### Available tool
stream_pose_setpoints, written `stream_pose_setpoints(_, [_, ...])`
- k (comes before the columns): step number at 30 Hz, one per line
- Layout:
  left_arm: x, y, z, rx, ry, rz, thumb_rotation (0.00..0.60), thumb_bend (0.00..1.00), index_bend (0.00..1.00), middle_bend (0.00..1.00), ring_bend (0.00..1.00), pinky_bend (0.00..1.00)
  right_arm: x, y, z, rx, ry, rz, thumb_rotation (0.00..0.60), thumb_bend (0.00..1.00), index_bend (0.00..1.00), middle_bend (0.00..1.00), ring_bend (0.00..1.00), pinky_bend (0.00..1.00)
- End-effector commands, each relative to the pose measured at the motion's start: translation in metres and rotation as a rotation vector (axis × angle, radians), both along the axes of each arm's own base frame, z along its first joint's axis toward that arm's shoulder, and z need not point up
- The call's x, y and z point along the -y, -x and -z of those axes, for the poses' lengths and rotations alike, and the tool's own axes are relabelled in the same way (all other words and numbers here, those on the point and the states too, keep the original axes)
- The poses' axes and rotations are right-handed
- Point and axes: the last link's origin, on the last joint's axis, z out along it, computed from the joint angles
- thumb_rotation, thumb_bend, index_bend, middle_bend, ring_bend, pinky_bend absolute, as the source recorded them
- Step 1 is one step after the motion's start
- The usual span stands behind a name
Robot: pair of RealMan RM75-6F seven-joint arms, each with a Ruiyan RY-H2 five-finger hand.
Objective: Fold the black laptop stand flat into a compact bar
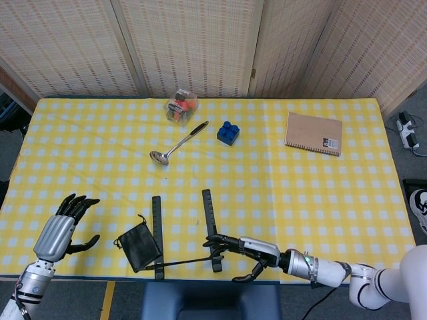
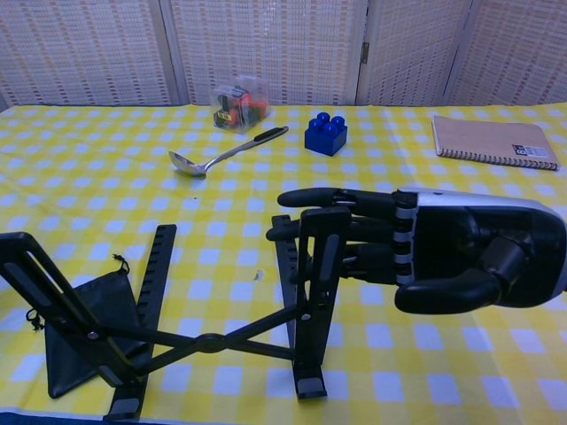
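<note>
1. The laptop stand is sitting at the near table edge, its crossed braces spreading low and wide; its left upright is leaning far outward, its right upright is standing nearly vertical.
2. The right hand is reaching in from the stand's right, fingers stretched out against the top of the right upright, thumb curling below; whether it is actually gripping the bar cannot be told.
3. The left hand is hovering well left of the stand, fingers apart and holding nothing.
4. A black pouch is lying just left of the stand, partly under its left rail.
5. Beyond the stand, a spoon, blue brick and clear container are resting; a notebook is lying far right.
</note>
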Motion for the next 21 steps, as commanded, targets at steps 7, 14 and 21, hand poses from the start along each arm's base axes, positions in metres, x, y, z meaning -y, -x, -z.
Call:
stream_pose_setpoints(7, [0.000, -0.002, 0.000, 0.015, 0.015, 0.008, 0.600, 0.31, 0.20, 0.23, 0.13, 0.01, 0.002, 0.004, 0.021, -0.036, -0.057, 0.061, 0.600, 0.32, 0.00, 0.11, 0.19, 0.00])
stream_pose_setpoints(14, [-0.001, -0.002, 0.001, 0.014, 0.017, 0.009, 0.600, 0.31, 0.20, 0.23, 0.13, 0.01, 0.002, 0.009, 0.031, -0.050, -0.137, 0.126, 0.600, 0.31, 0.00, 0.11, 0.19, 0.00])
stream_pose_setpoints(21, [-0.002, -0.002, 0.002, 0.013, 0.020, 0.011, 0.600, 0.31, 0.20, 0.23, 0.13, 0.01, 0.001, 0.013, 0.036, -0.055, -0.201, 0.163, 0.600, 0.31, 0.00, 0.11, 0.19, 0.00])
